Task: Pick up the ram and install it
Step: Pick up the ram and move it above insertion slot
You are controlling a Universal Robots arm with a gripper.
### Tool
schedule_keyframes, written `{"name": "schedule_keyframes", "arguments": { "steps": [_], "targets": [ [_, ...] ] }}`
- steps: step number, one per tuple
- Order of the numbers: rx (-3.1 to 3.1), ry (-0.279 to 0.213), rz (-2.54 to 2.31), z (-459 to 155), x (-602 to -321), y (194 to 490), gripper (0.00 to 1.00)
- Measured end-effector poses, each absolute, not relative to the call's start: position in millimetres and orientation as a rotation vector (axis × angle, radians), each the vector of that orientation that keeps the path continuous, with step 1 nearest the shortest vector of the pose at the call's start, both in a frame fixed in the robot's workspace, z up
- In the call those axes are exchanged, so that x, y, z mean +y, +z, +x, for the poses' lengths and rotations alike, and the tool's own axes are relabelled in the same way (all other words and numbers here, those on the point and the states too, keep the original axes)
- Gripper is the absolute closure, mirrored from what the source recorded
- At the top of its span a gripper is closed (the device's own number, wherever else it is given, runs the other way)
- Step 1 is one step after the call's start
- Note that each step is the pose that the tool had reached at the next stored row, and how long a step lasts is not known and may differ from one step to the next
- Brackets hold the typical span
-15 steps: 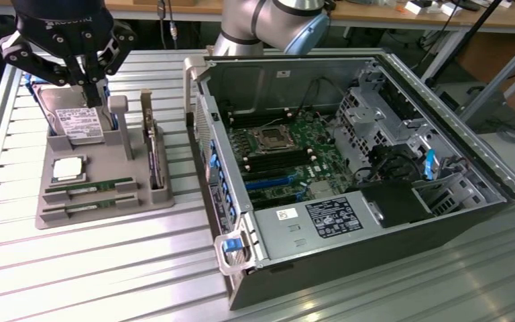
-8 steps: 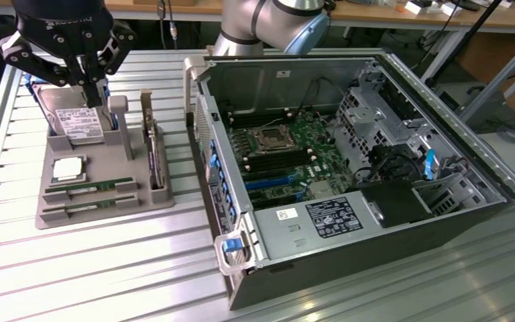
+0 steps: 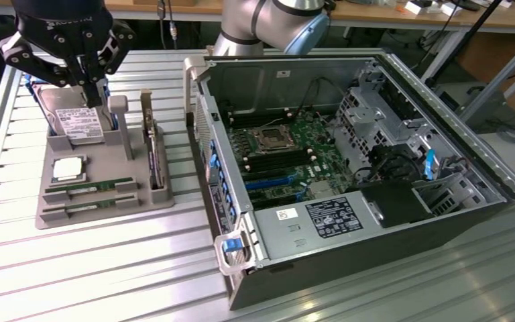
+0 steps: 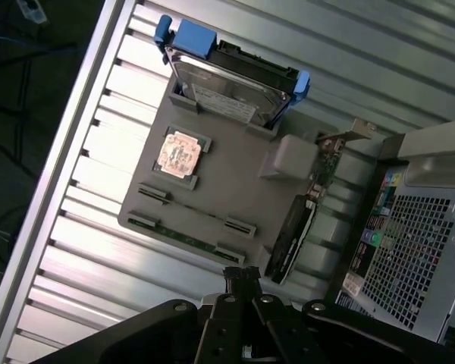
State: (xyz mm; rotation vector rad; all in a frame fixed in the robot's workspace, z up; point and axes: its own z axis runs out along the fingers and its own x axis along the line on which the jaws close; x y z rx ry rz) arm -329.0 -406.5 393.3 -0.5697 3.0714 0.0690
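Two ram sticks, thin and green, lie flat in the front slots of a grey holder tray (image 3: 105, 215): one ram stick (image 3: 90, 186) behind the other (image 3: 88, 206). In the wrist view a ram stick (image 4: 186, 239) shows as a green strip at the tray's near edge. My gripper (image 3: 90, 102) hangs well above the tray's front part, in front of the hard drive, about a hand's length from the ram. Its black fingers are shut and hold nothing. Its fingertips (image 4: 241, 274) point down toward the tray.
The tray also carries a hard drive (image 3: 77, 124) in a blue caddy, a square processor (image 3: 68, 169) and an upright expansion card (image 3: 153, 157). An open computer case (image 3: 365, 255) with its motherboard (image 3: 284, 157) lies at the exterior view's right, on a slatted metal table (image 3: 88, 268).
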Motion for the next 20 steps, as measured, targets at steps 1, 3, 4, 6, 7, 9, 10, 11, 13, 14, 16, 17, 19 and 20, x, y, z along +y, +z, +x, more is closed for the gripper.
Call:
{"name": "schedule_keyframes", "arguments": {
  "steps": [1, 3, 4, 6, 7, 9, 10, 11, 13, 14, 16, 17, 19, 20],
  "targets": [
    [3.070, 0.069, -0.580, -329.0, -406.5, 393.3, 0.90],
    [3.067, 0.069, -0.596, -329.0, -406.5, 393.3, 0.90],
    [3.064, 0.069, -0.610, -329.0, -406.5, 393.3, 0.90],
    [3.060, 0.069, -0.633, -329.0, -406.5, 393.3, 0.90],
    [3.058, 0.070, -0.643, -329.0, -406.5, 393.3, 0.90],
    [3.053, 0.070, -0.666, -329.0, -406.5, 393.3, 0.90],
    [3.052, 0.070, -0.675, -329.0, -406.5, 393.3, 0.90],
    [3.050, 0.070, -0.684, -329.0, -406.5, 393.3, 0.90],
    [3.046, 0.070, -0.704, -328.9, -406.5, 393.3, 0.90],
    [3.043, 0.070, -0.716, -329.0, -406.5, 393.3, 0.90],
    [3.038, 0.070, -0.737, -329.0, -406.5, 393.3, 0.90],
    [3.037, 0.070, -0.743, -329.0, -406.5, 393.3, 0.90],
    [3.033, 0.071, -0.757, -329.0, -406.5, 393.3, 0.90],
    [3.032, 0.071, -0.763, -329.0, -406.5, 393.3, 0.90]
  ]
}}
